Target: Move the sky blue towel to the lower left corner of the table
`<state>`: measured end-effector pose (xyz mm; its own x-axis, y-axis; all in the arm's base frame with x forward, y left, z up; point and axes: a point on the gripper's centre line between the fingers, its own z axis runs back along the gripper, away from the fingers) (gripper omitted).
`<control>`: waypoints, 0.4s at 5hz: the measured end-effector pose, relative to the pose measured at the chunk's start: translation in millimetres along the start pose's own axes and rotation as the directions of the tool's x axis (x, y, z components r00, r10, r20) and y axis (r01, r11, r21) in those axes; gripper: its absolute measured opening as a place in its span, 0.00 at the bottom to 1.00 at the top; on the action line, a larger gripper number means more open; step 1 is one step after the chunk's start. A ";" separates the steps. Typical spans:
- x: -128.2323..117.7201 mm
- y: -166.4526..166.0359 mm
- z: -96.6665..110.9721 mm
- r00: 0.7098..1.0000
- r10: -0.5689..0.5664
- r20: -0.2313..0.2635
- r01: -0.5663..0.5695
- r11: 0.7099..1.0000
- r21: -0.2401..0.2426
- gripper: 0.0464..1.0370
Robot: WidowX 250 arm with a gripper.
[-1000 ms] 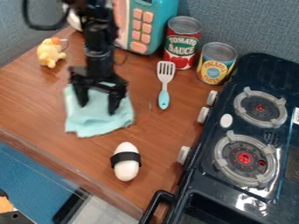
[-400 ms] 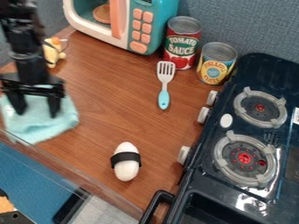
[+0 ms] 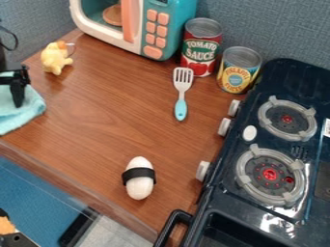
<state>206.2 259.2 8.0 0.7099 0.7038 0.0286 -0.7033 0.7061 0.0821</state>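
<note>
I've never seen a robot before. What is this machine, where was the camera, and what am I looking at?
The black thing at the left edge is part of a robot arm. The part at its end that grasps is its tool. A fixed camera looks down at a slant on a wooden table.

The tool is at a light blue towel; I can't tell whether it grips the cloth. Also on the table are a small yellow toy, a spatula, a white egg-shaped piece with a black band, a red can and a yellow can. A toy microwave stands at the back and a dark toy stove on the right.
</note>
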 end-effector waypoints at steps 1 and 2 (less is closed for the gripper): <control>0.4 0.7 0.2 1.000 0.011 0.001 -0.011 1.000 -0.002 0.96; -4.9 -11.2 11.8 0.999 -0.015 0.031 0.017 0.999 -0.041 0.96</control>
<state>211.1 246.9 18.7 0.7214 0.6901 0.0587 -0.6924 0.7203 0.0421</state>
